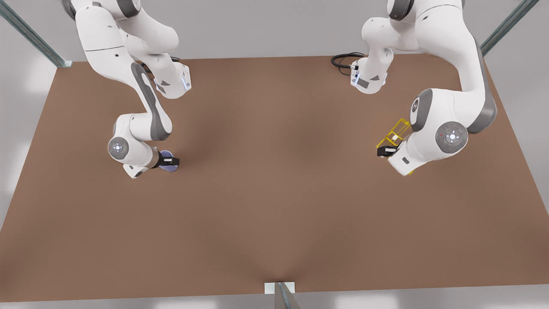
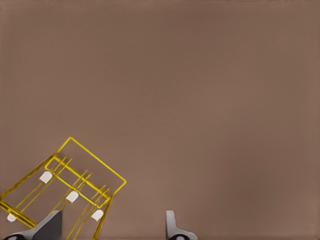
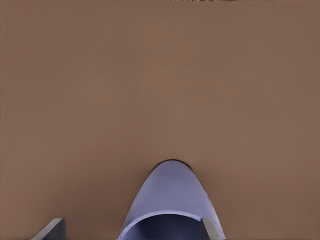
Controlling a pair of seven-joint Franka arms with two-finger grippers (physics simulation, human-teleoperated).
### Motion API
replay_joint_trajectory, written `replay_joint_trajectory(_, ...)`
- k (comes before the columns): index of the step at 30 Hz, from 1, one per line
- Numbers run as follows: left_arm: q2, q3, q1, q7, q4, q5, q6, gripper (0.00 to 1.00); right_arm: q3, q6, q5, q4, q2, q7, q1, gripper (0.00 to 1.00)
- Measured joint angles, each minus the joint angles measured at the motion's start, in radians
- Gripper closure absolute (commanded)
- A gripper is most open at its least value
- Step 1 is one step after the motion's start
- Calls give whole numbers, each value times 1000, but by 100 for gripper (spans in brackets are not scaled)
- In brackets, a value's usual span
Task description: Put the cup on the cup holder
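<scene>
At the front view's left the right gripper (image 1: 170, 161) sits at the cup (image 1: 167, 167), fingers spread around its rim and not yet closed; far across, the open left gripper (image 1: 386, 151) hovers beside the cup holder (image 1: 398, 131), so closing and lifting likely come next

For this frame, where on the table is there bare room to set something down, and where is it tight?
The brown table is bare across its middle, between the cup and the cup holder, and along the whole near edge. It is crowded at the right tool around the cup and at the left tool by the holder. A black cable lies at the far edge.
</scene>
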Motion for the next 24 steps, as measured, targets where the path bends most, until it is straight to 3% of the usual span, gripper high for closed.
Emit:
replay_joint_trajectory(22, 41, 4, 0, 1, 10, 3, -4, 0, 10, -8, -1, -49, 17, -23, 35, 1)
replay_joint_trajectory(23, 41, 4, 0, 1, 11, 3, -7, 0, 10, -4, -1, -48, 25, -23, 38, 9)
replay_joint_trajectory(24, 41, 4, 0, 1, 11, 2, -10, 0, 10, 1, -1, -47, 32, -23, 38, 28)
